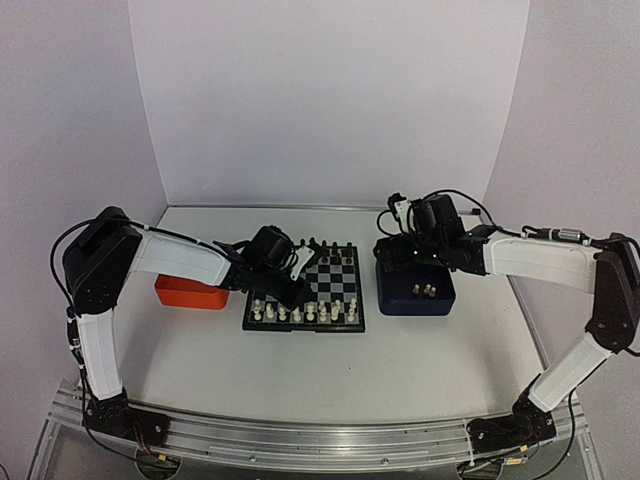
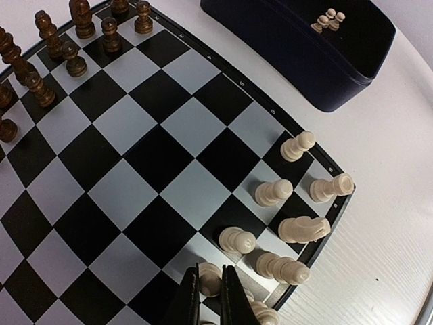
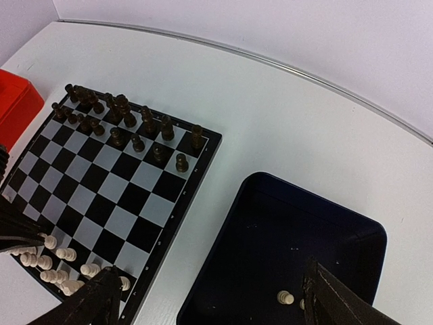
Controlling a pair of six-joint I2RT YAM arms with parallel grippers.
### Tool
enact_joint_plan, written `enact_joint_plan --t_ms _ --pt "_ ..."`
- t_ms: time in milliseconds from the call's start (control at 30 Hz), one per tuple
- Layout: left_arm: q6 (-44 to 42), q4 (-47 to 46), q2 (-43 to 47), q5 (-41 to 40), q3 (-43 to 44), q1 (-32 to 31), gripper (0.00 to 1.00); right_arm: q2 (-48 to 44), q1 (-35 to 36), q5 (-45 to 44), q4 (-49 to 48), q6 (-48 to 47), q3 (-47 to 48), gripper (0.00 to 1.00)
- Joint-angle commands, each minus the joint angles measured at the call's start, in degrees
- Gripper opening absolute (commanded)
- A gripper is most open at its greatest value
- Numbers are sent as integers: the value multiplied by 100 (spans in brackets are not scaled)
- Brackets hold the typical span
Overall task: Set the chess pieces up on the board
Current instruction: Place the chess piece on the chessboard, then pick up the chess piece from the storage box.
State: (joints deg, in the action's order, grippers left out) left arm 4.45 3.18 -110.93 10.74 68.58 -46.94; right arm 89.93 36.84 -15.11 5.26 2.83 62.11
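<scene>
Left wrist view: left hand [image 2: 210,273] clamped on a cream chess piece [image 2: 210,282] at the board [image 2: 135,169] edge.

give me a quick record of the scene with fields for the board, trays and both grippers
board: checkered board, dark pieces on far rows, white pieces on near rows
dark blue tray: right of board, few spare white pieces inside
orange tray: left of board
left gripper: shut on white piece at near rows
right gripper: open, above dark blue tray
</scene>
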Motion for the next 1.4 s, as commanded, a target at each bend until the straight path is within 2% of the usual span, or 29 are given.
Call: enact_joint_plan --t_ms 0,300,567,800,900,967,1000,1033,1067,1233,1367 --pt "-49 109 -92 -20 266 -26 3 -247 -14 -153 6 31 20 88" --pt "-56 112 -138 14 371 -26 16 -275 -15 -213 10 33 -5 88" --pt "-29 53 -99 77 433 -26 19 -235 -15 -217 3 25 11 88" --pt "87 30 103 -204 606 -26 33 -234 -16 -326 13 16 42 89" --pt "376 131 270 -655 853 -26 43 -264 -27 -387 68 67 42 89" --pt "613 143 476 -1027 987 -26 56 -289 -93 -425 230 204 61 90" --pt "715 126 580 -1204 1025 -26 69 -298 -157 -402 364 319 93 91" --pt "785 109 692 -1344 1068 -26 89 -297 -258 -341 571 470 151 91" --pt "830 113 781 -1427 1123 -26 98 -283 -398 -226 831 666 228 91" --pt "1094 86 1179 -1837 1261 -26 100 122 -1337 988 2378 1785 701 91" --pt "1226 -190 1518 -2432 979 -27 100 612 -1556 1373 2936 1844 932 88"
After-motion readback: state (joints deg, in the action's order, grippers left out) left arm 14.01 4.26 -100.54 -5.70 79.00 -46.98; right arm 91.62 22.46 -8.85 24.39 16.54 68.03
